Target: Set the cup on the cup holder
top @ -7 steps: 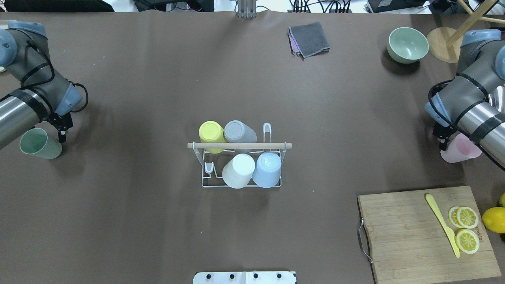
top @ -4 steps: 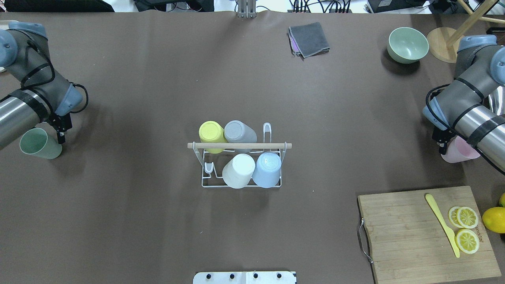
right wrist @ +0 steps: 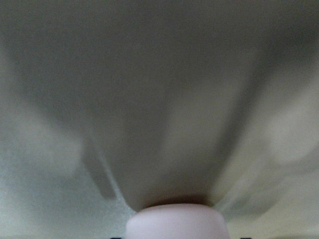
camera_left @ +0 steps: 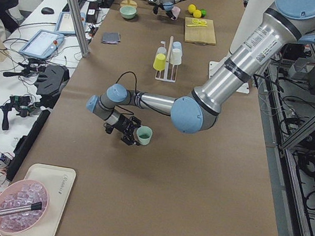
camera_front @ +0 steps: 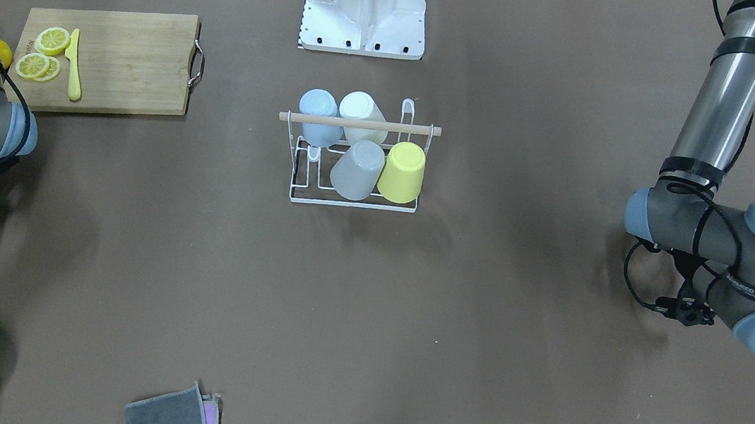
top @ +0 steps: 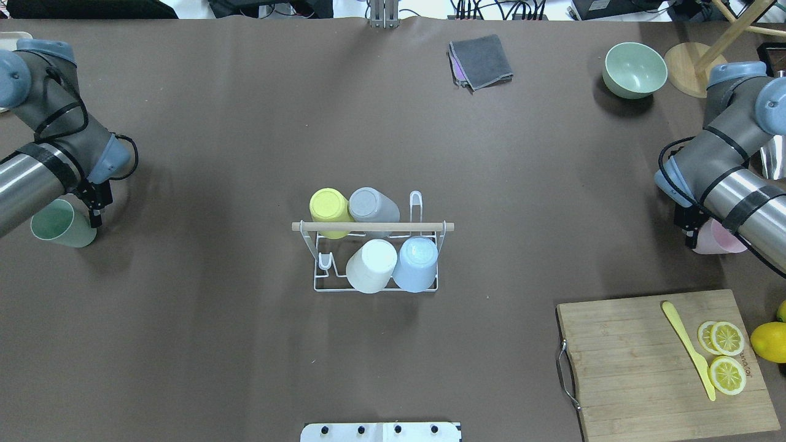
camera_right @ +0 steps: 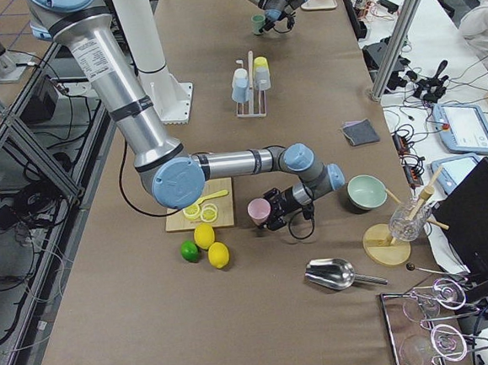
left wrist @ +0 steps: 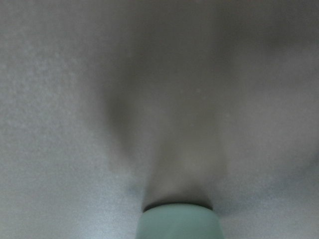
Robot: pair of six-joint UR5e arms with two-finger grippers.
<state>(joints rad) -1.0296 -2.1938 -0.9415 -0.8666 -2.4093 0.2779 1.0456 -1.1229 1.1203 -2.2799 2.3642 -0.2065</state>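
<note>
The white wire cup holder [top: 374, 226] with its wooden rod stands mid-table, also in the front view [camera_front: 359, 123]. It carries upturned yellow [top: 328, 205], grey [top: 371, 204], white [top: 373, 264] and blue [top: 417, 261] cups. Two prongs are bare [top: 416, 202]. My left gripper [top: 86, 218] is open around a green cup [top: 61, 224] at the far left edge, low over the table. That cup also shows in the left wrist view [left wrist: 178, 221]. My right gripper [top: 697, 230] is closing on a pink cup [top: 718, 238] at the far right, partly hidden under the arm; it shows in the right wrist view [right wrist: 175, 223].
A wooden cutting board [top: 645, 368] with lemon slices and a yellow knife lies front right, a whole lemon [top: 769, 341] beside it. A green bowl [top: 634, 69], a round wooden stand base [top: 684, 67] and a folded grey cloth [top: 482, 60] sit at the back.
The right arm's wrist has swung, and the pink cup has shifted slightly right and further under the arm. The left wrist has turned a little; the green cup has barely moved.
</note>
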